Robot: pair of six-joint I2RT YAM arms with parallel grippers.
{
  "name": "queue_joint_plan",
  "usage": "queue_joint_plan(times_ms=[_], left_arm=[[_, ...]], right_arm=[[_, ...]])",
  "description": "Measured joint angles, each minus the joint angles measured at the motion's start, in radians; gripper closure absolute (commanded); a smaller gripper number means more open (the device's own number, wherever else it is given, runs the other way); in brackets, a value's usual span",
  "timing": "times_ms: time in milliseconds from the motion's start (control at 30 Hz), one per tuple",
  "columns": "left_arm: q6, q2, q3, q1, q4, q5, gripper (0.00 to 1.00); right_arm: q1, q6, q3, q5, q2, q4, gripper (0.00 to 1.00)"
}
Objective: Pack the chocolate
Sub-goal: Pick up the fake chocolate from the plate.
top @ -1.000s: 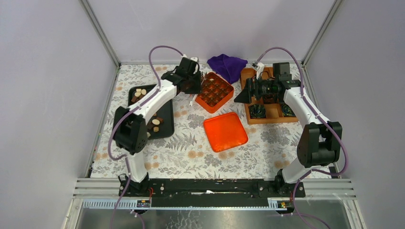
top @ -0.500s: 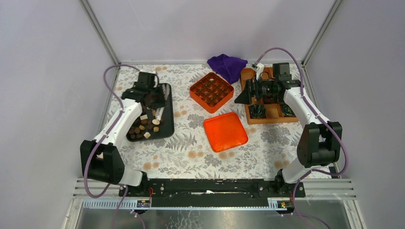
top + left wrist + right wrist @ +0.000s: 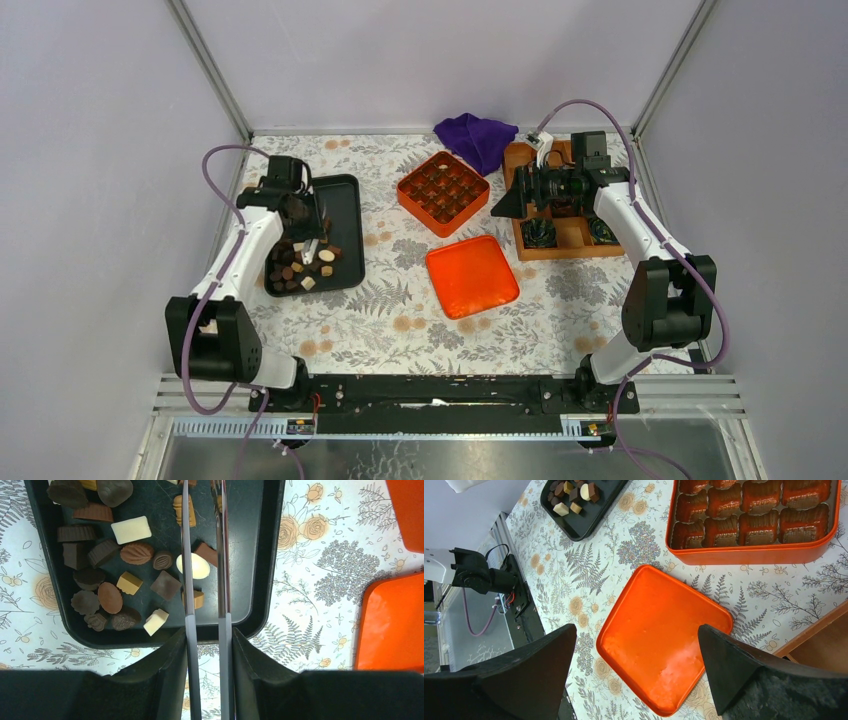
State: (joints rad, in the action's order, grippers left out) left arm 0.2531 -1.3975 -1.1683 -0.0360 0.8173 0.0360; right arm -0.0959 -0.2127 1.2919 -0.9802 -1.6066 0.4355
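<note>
The chocolate (image 3: pixel 136 553) lies in the black tray (image 3: pixel 250 540). The left end effector (image 3: pixel 310 244) hangs over it, fingers a little apart. The right end effector (image 3: pixel 638 630) is wide apart above the orange lid (image 3: pixel 659 650).

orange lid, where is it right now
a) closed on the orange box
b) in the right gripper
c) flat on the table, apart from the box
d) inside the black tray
c: the orange lid lies flat on the floral table, nearer the arm bases than the orange box and clear of it, with no gripper on it.
</note>
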Motion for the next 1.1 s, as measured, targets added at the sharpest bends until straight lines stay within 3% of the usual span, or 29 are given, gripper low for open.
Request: queue_joint_plan(times_ms=[433,1100], left_arm=[[-0.037,-0.121,-0.055,0.001,0.014,-0.004,0.60],[-0.052,-0.133,-0.060,0.004,0.015,-0.029,0.59]], right_arm=[[0.000,0.000,0.000,0.000,0.000,0.000,0.00],[0.000,0.008,0.000,-0.005,0.000,0.000,0.00]])
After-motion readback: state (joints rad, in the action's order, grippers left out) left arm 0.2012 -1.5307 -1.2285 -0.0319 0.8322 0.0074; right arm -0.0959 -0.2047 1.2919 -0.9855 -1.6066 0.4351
